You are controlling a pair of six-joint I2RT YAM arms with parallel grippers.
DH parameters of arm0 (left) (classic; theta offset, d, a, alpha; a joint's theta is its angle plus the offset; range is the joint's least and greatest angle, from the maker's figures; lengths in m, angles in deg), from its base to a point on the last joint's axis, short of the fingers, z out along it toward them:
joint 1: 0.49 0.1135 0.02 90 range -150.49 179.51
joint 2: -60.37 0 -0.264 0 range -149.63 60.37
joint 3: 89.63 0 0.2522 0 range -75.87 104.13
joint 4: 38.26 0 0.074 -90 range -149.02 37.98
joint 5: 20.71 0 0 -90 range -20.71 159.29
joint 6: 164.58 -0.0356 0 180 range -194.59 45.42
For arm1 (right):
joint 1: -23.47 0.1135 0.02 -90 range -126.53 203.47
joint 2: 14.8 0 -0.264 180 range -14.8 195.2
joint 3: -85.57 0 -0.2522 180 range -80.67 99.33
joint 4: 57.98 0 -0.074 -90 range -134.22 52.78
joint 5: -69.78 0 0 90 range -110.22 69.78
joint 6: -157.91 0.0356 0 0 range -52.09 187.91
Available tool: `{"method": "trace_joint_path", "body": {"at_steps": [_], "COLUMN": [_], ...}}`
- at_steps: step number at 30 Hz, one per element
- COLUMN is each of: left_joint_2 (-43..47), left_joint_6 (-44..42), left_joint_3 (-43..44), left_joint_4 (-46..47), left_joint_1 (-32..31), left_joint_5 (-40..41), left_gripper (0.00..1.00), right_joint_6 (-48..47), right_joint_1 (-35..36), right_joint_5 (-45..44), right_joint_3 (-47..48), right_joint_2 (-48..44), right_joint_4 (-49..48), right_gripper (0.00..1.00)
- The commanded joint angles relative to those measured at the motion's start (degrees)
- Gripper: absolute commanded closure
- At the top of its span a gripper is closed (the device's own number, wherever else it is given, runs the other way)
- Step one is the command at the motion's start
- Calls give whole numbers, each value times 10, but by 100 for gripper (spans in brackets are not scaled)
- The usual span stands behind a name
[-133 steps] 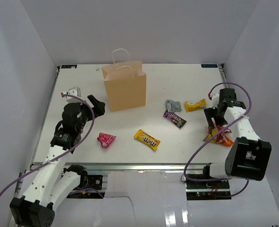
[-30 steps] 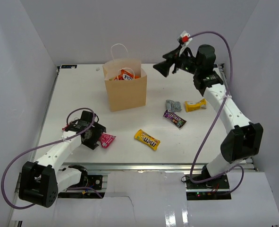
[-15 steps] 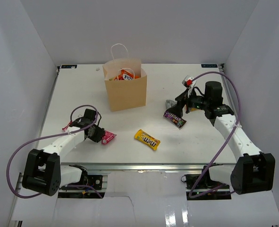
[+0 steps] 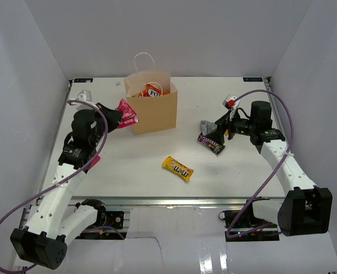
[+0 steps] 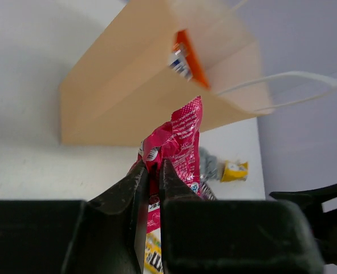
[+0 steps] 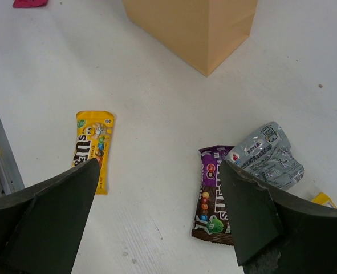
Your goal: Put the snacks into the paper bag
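Now that the left gripper [image 5: 153, 171] has clamped the pink snack packet [image 5: 182, 137] and lifted it off the table [image 4: 231, 171], it hangs just beside the paper bag [image 4: 153, 111], not yet over the mouth. The right gripper [image 4: 215, 132] hovers wide open above the purple-brown packet [image 6: 214, 194].

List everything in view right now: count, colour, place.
table: one, white
paper bag: one, tan, upright, far middle
orange packet: at least one, orange, inside the bag
pink packet: one, pink, held beside the bag
long yellow packet: one, yellow, table centre
purple packet: one, purple-brown, right of centre
silver packet: one, silver, against the purple one
small yellow packet: one, yellow, beyond the silver one
pink item: one, pink, table's left, mostly cut off
left tool: one, black, shut on pink packet
right tool: one, black, open above purple packet
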Motion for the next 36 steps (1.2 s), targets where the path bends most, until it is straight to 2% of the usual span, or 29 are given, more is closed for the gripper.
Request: {"method": "trace_joint_path", "body": {"at_steps": [1,5,11,15,19,22,23,24,26,27,30,32,35,36], "left_joint_2": [-17,-71,-221,-295,-323,-340,-345,-344,-336,-319,-277,-253,-189,-169], "left_joint_6": [-116,-180,-209,-221,-224,-213,-212,-215,-219,-225,-236,-247,-262,-260], "left_joint_3": [72,156,286,327,341,354,356,356,348,335,315,311,273,255], "left_joint_4": [80,144,162,171,176,173,170,168,172,175,177,146,90,77], "left_joint_1": [-1,-1,-1,-1,-1,-1,-1,-1,-1,-1,-1,0,2,2], "left_joint_5": [-33,-60,-102,-104,-100,-126,-139,-150,-160,-159,-119,-92,-50,-9], "left_gripper": [89,89,88,86,85,72,60,52,28,21,11,10,8,7], "right_joint_6": [-14,-20,-41,-48,-48,-49,-48,-30,-21,-16,8,10,-20,-30], "right_joint_1": [-5,-6,-7,-7,-8,-8,-8,-8,-7,-3,23,44,85,103], "right_joint_5": [8,5,-5,-26,-35,-41,-54,-66,-96,-111,-198,-262,-307,-320], "right_joint_3": [0,-1,7,15,12,13,15,18,40,49,89,112,121,119], "right_joint_2": [-13,-13,-2,0,-2,6,11,29,54,82,132,166,198,207], "right_joint_4": [7,14,50,75,80,87,91,93,115,123,152,173,189,189], "right_gripper": [9,9,8,8,8,7,6,4,3,3,3,3,4,4]}}
